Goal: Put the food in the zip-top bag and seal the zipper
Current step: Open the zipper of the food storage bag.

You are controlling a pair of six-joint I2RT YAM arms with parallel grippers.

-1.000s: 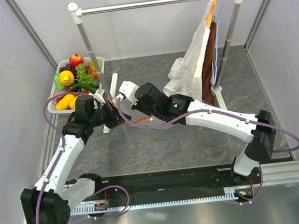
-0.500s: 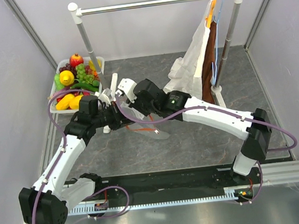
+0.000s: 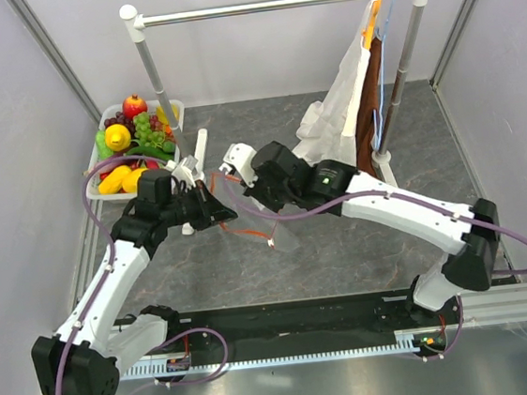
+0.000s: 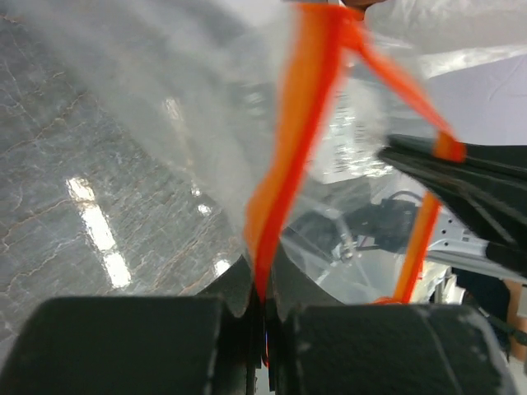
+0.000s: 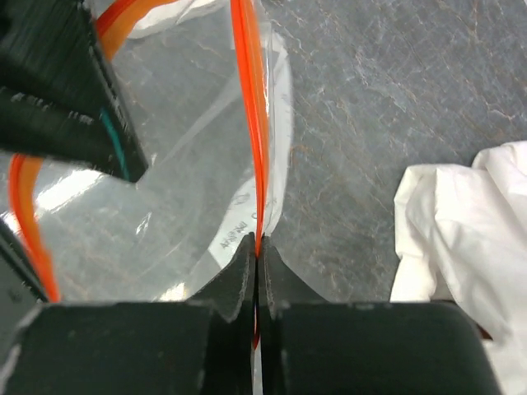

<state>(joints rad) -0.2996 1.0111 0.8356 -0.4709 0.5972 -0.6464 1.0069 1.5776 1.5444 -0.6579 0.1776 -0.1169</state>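
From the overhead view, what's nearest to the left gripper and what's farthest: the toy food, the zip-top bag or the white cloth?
From the left gripper:
1. The zip-top bag, its edge pinched in it, centre.
2. The food, piled back left.
3. The white cloth, hanging back right.

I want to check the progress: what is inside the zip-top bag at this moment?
No food shows inside the clear zip-top bag; only the grey table shows through it. The food lies in the white tray. The right arm covers part of the bag in the top view.
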